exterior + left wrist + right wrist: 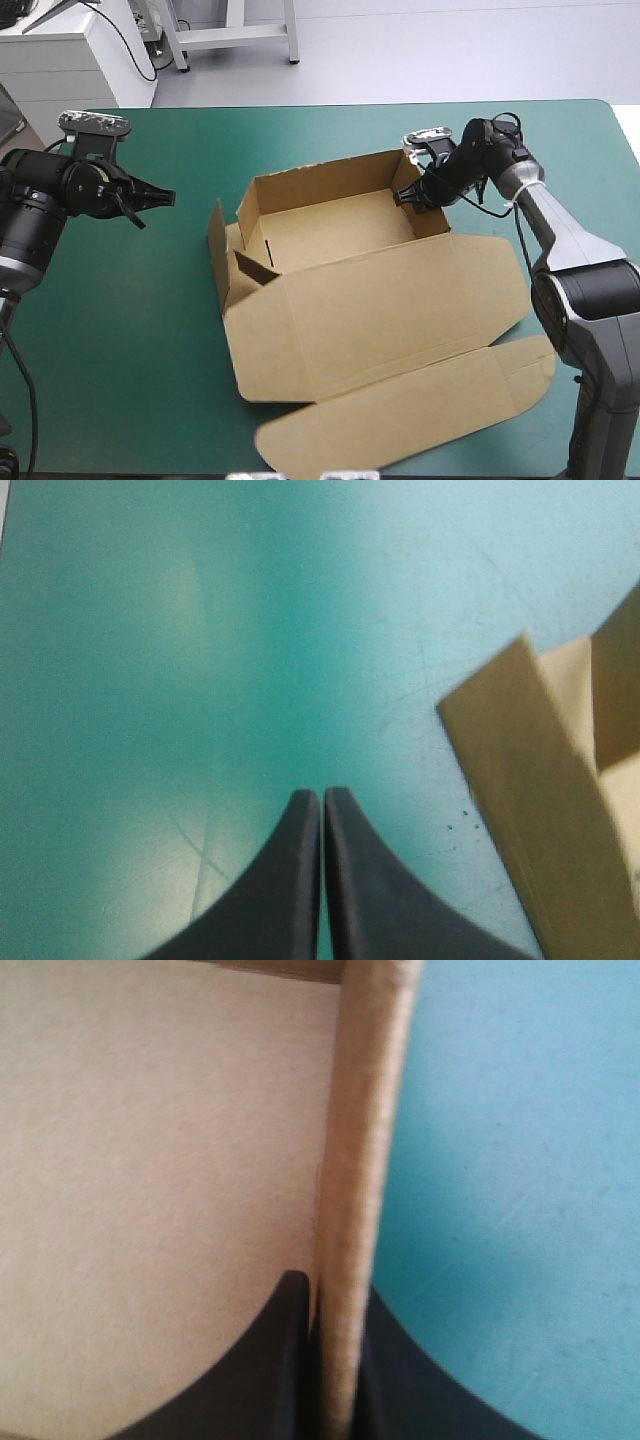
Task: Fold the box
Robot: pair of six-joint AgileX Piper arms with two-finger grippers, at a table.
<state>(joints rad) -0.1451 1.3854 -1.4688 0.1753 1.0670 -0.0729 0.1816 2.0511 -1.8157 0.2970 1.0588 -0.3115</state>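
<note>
Box (pixel 340 260) on the teal-green cover (pixel 120 330), walls raised, lid flat on its near side. Right gripper (pixel 412 195) is clamped on the box's right wall; left gripper (pixel 165 198) is pressed together, empty, well left of the box. Risk: tugging that wall unbraced could drag the box or untuck its walls.

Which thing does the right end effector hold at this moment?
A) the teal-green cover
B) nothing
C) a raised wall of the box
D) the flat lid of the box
C: in the right wrist view, the right end effector has its fingers on either side of the upright box wall, all but shut on it.
</note>
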